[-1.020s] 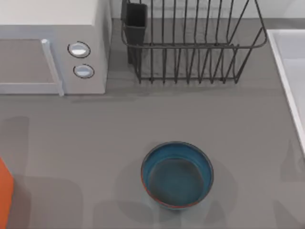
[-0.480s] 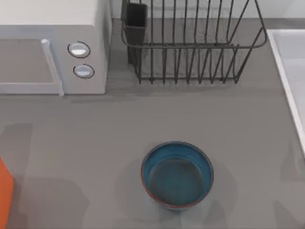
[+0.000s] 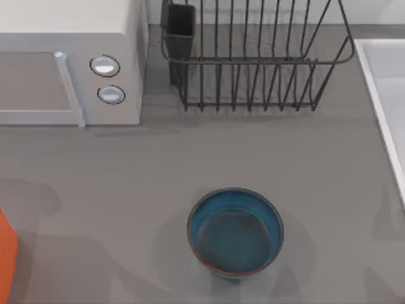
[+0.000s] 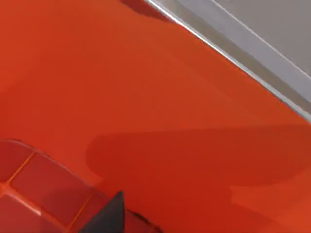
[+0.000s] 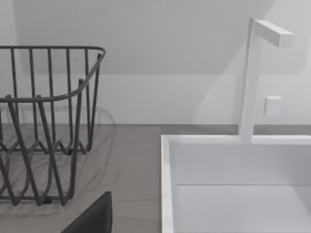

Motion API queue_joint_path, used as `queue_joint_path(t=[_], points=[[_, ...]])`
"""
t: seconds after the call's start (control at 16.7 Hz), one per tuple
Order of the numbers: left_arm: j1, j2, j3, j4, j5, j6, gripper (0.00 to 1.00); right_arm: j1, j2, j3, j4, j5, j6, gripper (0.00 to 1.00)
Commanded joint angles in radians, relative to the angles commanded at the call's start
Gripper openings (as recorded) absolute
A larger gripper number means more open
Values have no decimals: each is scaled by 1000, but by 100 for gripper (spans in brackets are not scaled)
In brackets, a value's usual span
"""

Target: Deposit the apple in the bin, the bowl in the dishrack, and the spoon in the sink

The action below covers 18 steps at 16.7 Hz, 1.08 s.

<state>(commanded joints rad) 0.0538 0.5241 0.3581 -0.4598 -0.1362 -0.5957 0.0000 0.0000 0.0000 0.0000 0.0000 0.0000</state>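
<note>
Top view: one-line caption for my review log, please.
Teal bowl sits upright on the grey table, in front of the black dishrack, microwave at left, sink at right.

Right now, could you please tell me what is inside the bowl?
The bowl holds nothing: its whole teal inside shows bare in the top view. It sits on the grey table.

The grey tabletop (image 3: 158,164) carries the bowl (image 3: 235,232) near its front, the dishrack (image 3: 253,57) and a white microwave (image 3: 69,63) behind.
</note>
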Motion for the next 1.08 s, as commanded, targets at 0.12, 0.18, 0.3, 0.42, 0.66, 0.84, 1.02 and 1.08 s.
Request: queue_joint_path(t=[0.12,0.18,0.3,0.42,0.66,0.84,1.02,1.08], points=[[-12,-153,-86,123,30,195,100,0,0,0,0,0,0,100],[-18,-227,-129,183,46,280,100,0,0,0,0,0,0,100],[-30,-358,-214,296,77,420,100,0,0,0,0,0,0,100],[-41,-454,-291,389,106,521,100,0,0,0,0,0,0,100],[-54,-524,-358,460,136,596,100,0,0,0,0,0,0,100],[-54,-524,-358,460,136,596,100,0,0,0,0,0,0,100],[-54,-524,-358,460,136,596,100,5,10,11,-10,0,6,100],[-54,-524,-358,460,136,596,100,16,31,32,-28,1,18,100]])
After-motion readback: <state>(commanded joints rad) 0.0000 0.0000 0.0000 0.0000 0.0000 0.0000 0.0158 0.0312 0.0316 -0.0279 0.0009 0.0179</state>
